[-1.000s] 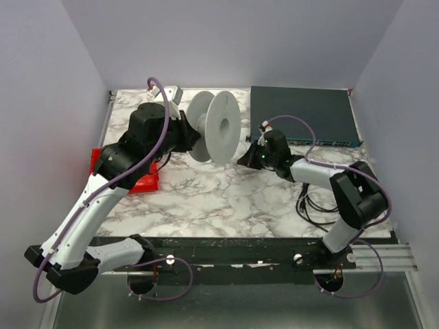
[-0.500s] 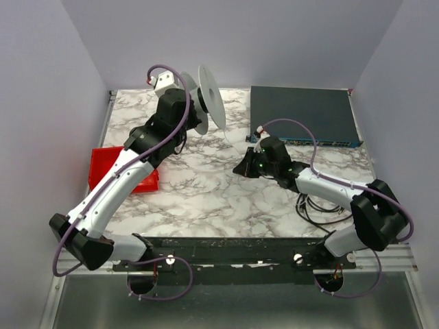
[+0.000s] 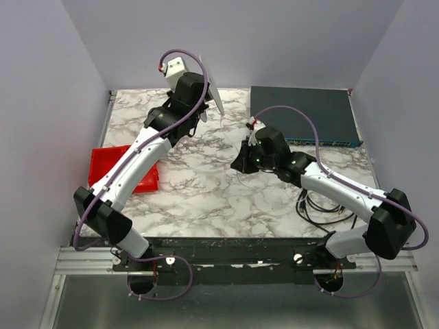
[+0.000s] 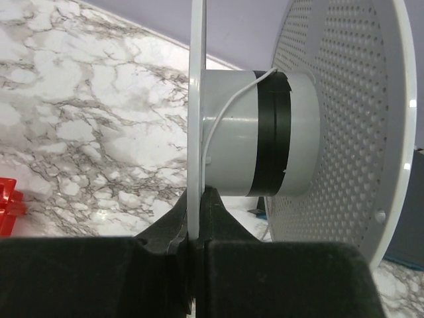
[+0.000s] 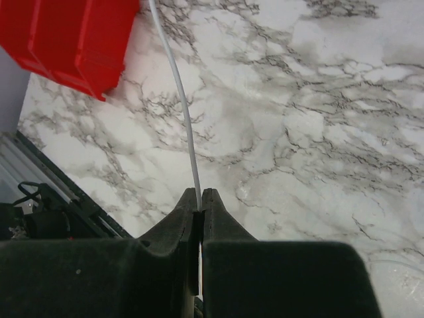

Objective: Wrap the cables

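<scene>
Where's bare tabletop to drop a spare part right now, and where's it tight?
Freest: front-centre of the marble table, between the red bin and the black cable coil. Crowded: back centre, where the white cable runs from the spool in the left gripper to the right gripper, beside the network switch.

Matt white plastic spool [image 4: 232,132], smooth white cable [image 5: 180,93], glossy marble-look table [image 5: 318,132], shiny red plastic bin [image 5: 66,33].
</scene>
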